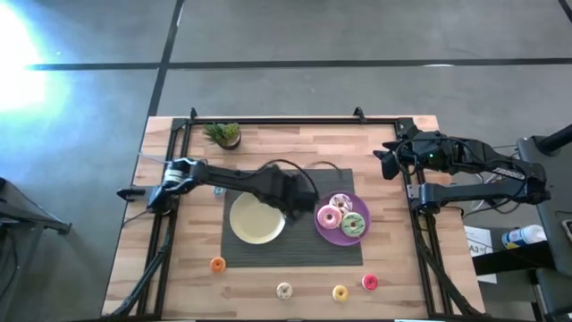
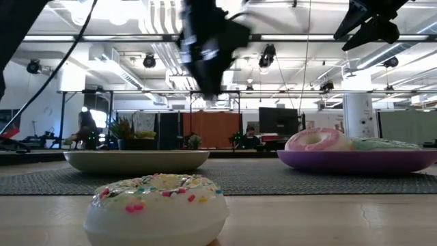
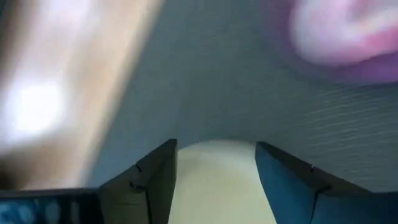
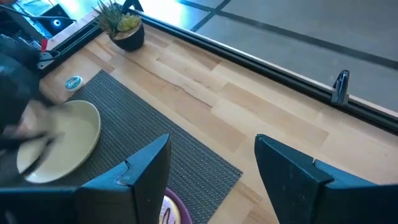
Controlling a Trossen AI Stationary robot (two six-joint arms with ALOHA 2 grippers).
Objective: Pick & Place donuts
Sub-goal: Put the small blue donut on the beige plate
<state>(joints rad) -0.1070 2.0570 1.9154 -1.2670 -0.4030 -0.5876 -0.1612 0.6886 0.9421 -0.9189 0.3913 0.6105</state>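
Three donuts lie on the purple plate [image 1: 323, 234]: white-pink [image 1: 340, 203], pink [image 1: 329, 217] and green [image 1: 353, 225]. Four more rest flat on the wood near the near edge: orange [image 1: 217, 264], cream [image 1: 284, 290], yellow [image 1: 340, 292] and red [image 1: 369, 282]. My left gripper [image 1: 304, 207] hangs open and empty above the mat, between the yellow plate [image 1: 257, 219] and the purple plate. In its wrist view the left gripper [image 3: 216, 149] frames the yellow plate's rim [image 3: 214, 180]. My right gripper [image 1: 386, 161] waits open at the table's right far side.
A grey mat [image 1: 295, 255] lies under both plates. A potted plant [image 1: 223, 134] stands at the far edge, with a small blue disc [image 1: 219, 190] left of the mat. A black rail frame [image 1: 268, 121] borders the table. Bare wood shows along the near edge around the loose donuts.
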